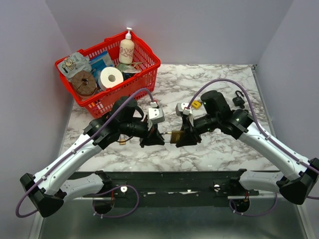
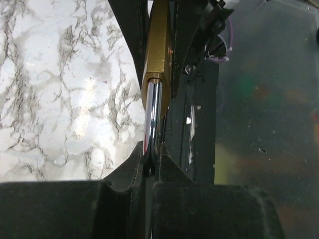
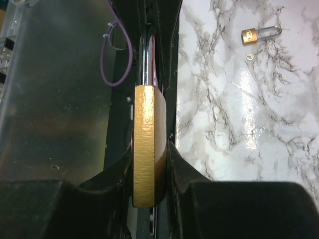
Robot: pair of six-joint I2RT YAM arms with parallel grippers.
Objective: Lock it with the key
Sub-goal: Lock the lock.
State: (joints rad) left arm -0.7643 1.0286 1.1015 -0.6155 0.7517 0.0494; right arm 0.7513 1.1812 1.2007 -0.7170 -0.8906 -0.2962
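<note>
A brass padlock [image 1: 174, 135] is held above the marble table between both grippers. My left gripper [image 1: 160, 139] is shut on its silver shackle [image 2: 152, 112]; in the left wrist view [image 2: 151, 149] the brass body [image 2: 158, 45] points away from the fingers. My right gripper [image 1: 180, 138] is shut on the brass body [image 3: 144, 149], seen edge-on in the right wrist view [image 3: 149, 147], with the shackle [image 3: 146, 64] beyond it. I see no key in the padlock; its keyhole end is hidden.
A second small brass padlock [image 3: 254, 35] with a small silver key-like piece [image 3: 249, 56] beside it lies on the table [image 1: 219, 149]. A black padlock [image 1: 238, 101] lies at back right. A red basket [image 1: 144, 74] of goods stands at back left.
</note>
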